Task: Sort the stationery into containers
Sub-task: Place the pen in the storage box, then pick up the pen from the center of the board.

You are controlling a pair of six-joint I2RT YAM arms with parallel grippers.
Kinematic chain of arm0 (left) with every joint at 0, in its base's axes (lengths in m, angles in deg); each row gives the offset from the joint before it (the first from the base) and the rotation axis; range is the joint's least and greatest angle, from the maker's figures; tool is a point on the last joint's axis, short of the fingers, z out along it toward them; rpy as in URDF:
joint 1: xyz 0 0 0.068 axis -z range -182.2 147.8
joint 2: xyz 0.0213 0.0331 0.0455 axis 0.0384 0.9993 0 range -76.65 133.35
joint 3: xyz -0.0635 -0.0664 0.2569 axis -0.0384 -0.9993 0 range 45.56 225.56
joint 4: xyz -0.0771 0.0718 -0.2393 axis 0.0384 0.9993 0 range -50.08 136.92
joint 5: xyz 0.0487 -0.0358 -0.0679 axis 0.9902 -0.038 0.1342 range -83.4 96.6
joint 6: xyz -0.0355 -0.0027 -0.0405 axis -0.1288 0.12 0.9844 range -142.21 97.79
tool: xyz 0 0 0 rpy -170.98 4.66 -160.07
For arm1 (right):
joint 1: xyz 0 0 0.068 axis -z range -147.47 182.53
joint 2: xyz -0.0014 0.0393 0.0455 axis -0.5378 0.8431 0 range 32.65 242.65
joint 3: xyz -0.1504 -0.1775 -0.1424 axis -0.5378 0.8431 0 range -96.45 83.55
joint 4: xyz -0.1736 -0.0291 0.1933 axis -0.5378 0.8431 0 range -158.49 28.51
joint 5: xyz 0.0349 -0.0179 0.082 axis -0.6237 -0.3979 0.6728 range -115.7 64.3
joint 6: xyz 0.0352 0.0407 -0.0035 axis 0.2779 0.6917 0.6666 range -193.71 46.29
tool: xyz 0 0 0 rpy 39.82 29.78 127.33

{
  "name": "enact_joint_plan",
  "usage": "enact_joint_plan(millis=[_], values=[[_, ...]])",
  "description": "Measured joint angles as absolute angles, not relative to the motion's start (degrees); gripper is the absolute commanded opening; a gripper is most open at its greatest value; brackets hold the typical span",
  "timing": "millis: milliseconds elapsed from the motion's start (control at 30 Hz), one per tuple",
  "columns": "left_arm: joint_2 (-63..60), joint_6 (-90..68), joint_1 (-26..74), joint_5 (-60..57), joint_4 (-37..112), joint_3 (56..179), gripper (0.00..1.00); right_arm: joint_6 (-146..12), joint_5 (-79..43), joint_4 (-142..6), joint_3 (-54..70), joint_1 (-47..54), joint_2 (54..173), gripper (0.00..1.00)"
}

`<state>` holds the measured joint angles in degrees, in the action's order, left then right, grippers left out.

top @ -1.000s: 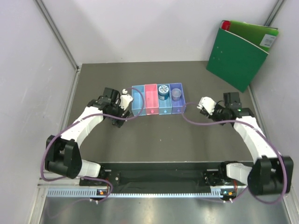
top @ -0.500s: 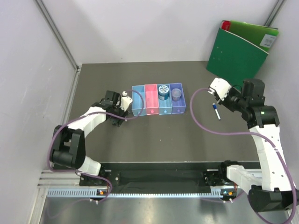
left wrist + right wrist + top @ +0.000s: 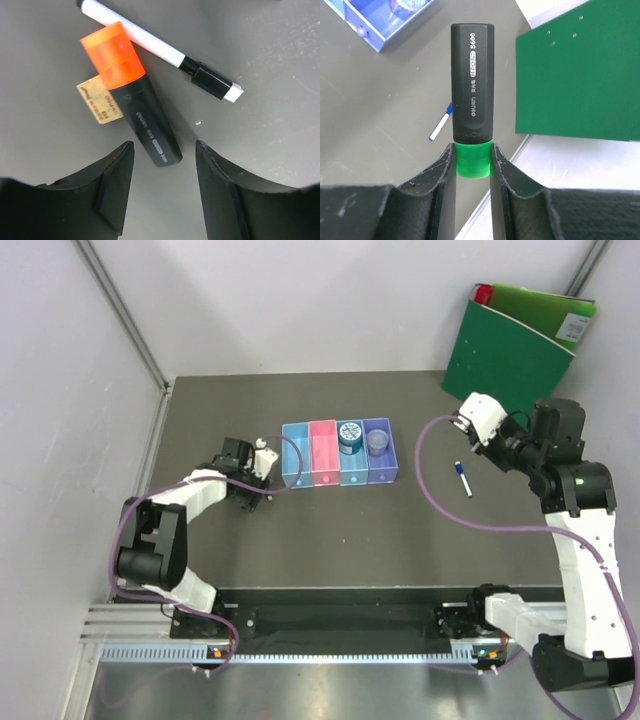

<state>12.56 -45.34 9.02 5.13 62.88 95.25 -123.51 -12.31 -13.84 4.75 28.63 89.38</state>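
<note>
The containers, a joined row of light blue (image 3: 296,462), pink (image 3: 323,460), light blue (image 3: 352,468) and purple (image 3: 380,468) bins, stand at mid-table. A blue tape roll (image 3: 350,435) sits in the third bin. My left gripper (image 3: 256,466) is open just left of the row, low over a black marker with an orange cap (image 3: 137,112), a thin white pen (image 3: 150,42) and a small tan piece (image 3: 99,102). My right gripper (image 3: 478,420) is raised and shut on the green cap of a black marker (image 3: 472,90). A white pen with a blue cap (image 3: 464,480) lies below it.
A big green binder (image 3: 520,355) leans at the back right corner and also shows in the right wrist view (image 3: 580,75). A clear round item (image 3: 377,443) sits in the purple bin. Purple cables loop from both arms. White walls close the sides.
My right gripper has risen with the green-capped marker, uncovering the blue-capped pen on the table. My left arm has come down; its gripper stays left of the bins.
</note>
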Motion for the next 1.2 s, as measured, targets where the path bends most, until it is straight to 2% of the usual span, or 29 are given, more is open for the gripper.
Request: enact_joint_plan(millis=[167, 333, 467, 667, 833, 1200], values=[[13.61, -45.23, 9.00, 5.19, 61.27, 95.03, 0.42, -121.81, -12.34, -12.96, 1.58, 27.26, 90.74, 0.13], [14.53, -44.97, 8.87, 5.21, 59.63, 95.30, 0.19, -119.84, -12.36, -12.68, -1.72, 25.97, 91.33, 0.14], [15.25, -44.91, 8.76, 5.21, 59.08, 95.93, 0.06, -118.26, -12.45, -12.70, -3.12, 24.72, 91.61, 0.14], [15.12, -45.04, 8.72, 5.17, 59.06, 95.93, 0.01, -115.40, -12.75, -12.74, -3.58, 21.97, 92.97, 0.15], [13.54, -45.50, 8.72, 4.76, 62.25, 95.73, 0.00, -111.73, -13.25, -13.23, -3.56, 18.25, 94.78, 0.15], [-2.04, -51.86, 8.68, 0.91, 73.73, 101.55, 0.00, -99.64, -14.00, -20.98, -0.85, 10.97, 101.65, 0.14]])
